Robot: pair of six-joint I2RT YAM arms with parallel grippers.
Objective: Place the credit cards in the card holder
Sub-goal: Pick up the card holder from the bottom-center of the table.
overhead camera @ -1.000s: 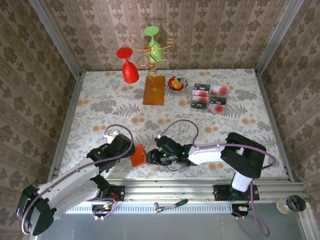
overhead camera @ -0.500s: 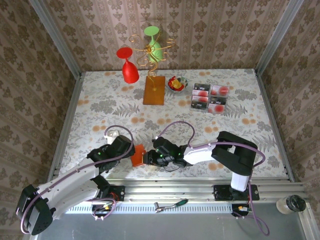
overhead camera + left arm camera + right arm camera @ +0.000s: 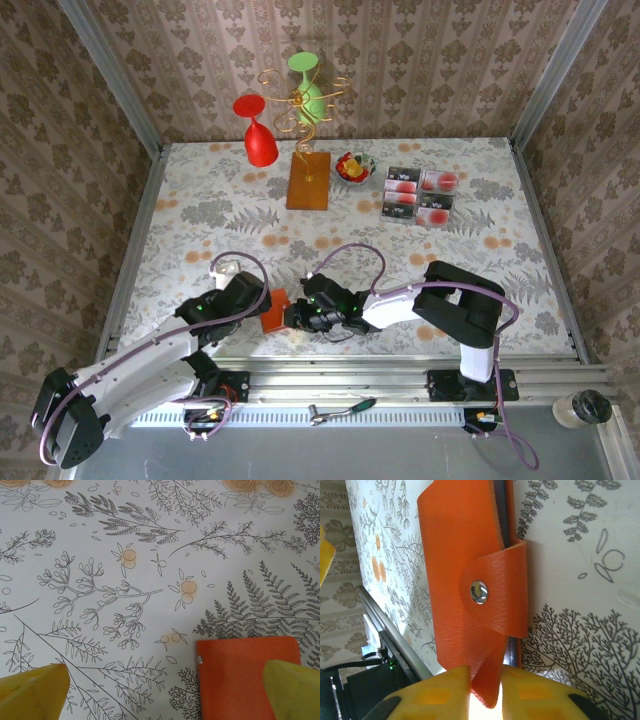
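From above, the left gripper (image 3: 262, 304) sits low at the near edge of the flowered table (image 3: 200, 210). Its jaws are spread wide, and it grips nothing. The left wrist camera adds what the overhead view hides: the yellow fingers (image 3: 33, 690) stand far apart on either side of bare cloth, and the right-hand finger overlaps the near right corner of the orange card holder (image 3: 240, 675).

The card holder (image 3: 274, 311) lies flat between the two grippers, near the front edge. The right gripper (image 3: 297, 316) touches its right side. Up close, the right wrist camera shows the right gripper (image 3: 485, 690) clamped on one edge of the orange cover (image 3: 455, 565), leather pinched between the yellow pads. A strap with a metal stud (image 3: 479, 591) folds across the holder's edge, where a grey lining shows.

At the far side stand a brown block (image 3: 308, 181) with a gold wire stand, then a small bowl (image 3: 353, 167) holding red and yellow pieces. Right of it, the four credit cards (image 3: 437, 211) lie in a square, well apart from both grippers.
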